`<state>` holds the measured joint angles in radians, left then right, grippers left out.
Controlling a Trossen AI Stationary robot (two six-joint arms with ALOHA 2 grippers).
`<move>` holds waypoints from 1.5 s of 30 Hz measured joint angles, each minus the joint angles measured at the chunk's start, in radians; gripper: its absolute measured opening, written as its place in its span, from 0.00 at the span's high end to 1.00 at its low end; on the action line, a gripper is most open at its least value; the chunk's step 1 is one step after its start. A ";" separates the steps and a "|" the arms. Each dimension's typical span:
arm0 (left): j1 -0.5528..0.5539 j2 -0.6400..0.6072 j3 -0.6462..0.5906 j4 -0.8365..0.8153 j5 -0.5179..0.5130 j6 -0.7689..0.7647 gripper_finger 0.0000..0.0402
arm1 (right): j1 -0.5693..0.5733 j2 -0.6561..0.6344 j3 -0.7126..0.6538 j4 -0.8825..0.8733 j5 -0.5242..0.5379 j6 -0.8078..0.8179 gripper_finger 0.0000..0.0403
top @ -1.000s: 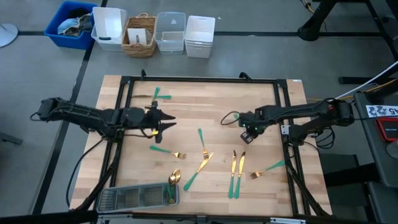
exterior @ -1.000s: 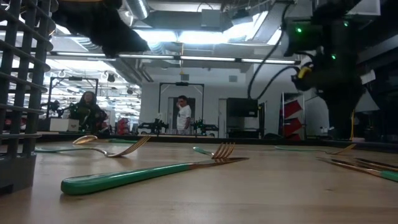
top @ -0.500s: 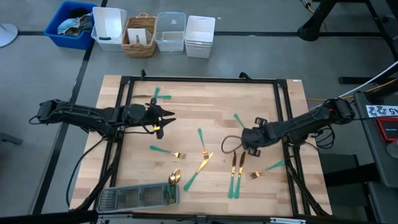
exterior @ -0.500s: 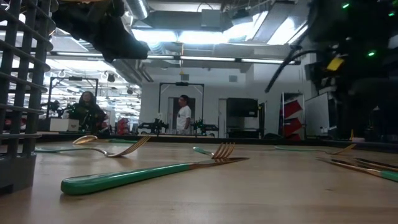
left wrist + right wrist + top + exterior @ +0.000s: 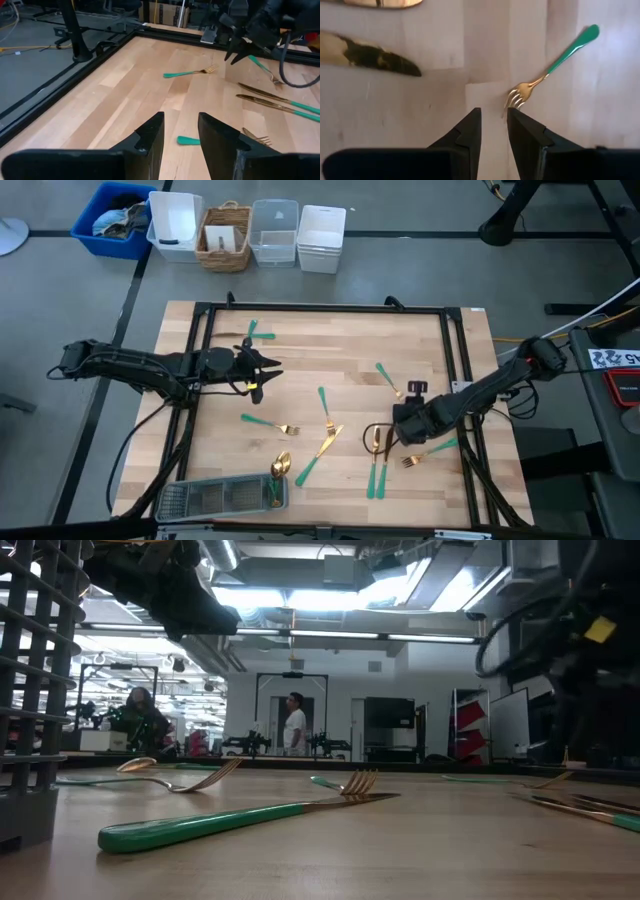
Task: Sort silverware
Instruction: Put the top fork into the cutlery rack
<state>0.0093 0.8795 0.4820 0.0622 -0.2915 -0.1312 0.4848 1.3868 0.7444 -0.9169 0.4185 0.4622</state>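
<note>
The silverware lies scattered on the wooden table: forks (image 5: 270, 423) (image 5: 326, 410) (image 5: 432, 449), a knife (image 5: 320, 452) and two knives side by side (image 5: 380, 455), all with teal handles. Two gold spoons (image 5: 279, 470) stand in the right end of the grey mesh tray (image 5: 215, 498). My left gripper (image 5: 268, 370) hovers open at the table's left, empty. My right gripper (image 5: 402, 440) points steeply down, open and empty, above the table between the knife blades (image 5: 370, 56) and a fork's gold head (image 5: 520, 92).
A black frame (image 5: 325, 308) borders the table. Another teal-handled piece (image 5: 388, 378) lies at centre right and two (image 5: 250, 332) at the far left. Bins and a basket (image 5: 225, 237) stand on the floor beyond the far edge. People show in the room behind (image 5: 294, 725).
My right gripper has swung toward the table's near edge, its wrist rolling, and now stands by the pair of knives and the right-hand fork. A teal-handled piece that the arm covered now shows at centre right. No silverware has visibly moved.
</note>
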 joint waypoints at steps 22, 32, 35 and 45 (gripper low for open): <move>0.000 0.000 0.000 0.000 0.000 0.000 0.72 | 0.019 0.233 -0.002 -0.026 0.165 0.003 0.76; 0.000 0.000 0.000 0.000 0.000 0.000 0.72 | 0.020 0.234 -0.104 0.059 0.186 0.004 0.76; 0.000 0.000 0.000 0.000 0.000 0.000 0.72 | 0.020 0.233 -0.119 0.078 0.206 0.004 0.76; 0.000 0.000 0.000 0.001 0.000 0.000 0.72 | 0.018 0.235 -0.126 0.137 0.248 0.004 0.90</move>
<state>0.0093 0.8795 0.4820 0.0631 -0.2916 -0.1314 0.5026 1.6222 0.6186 -0.7804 0.6669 0.4660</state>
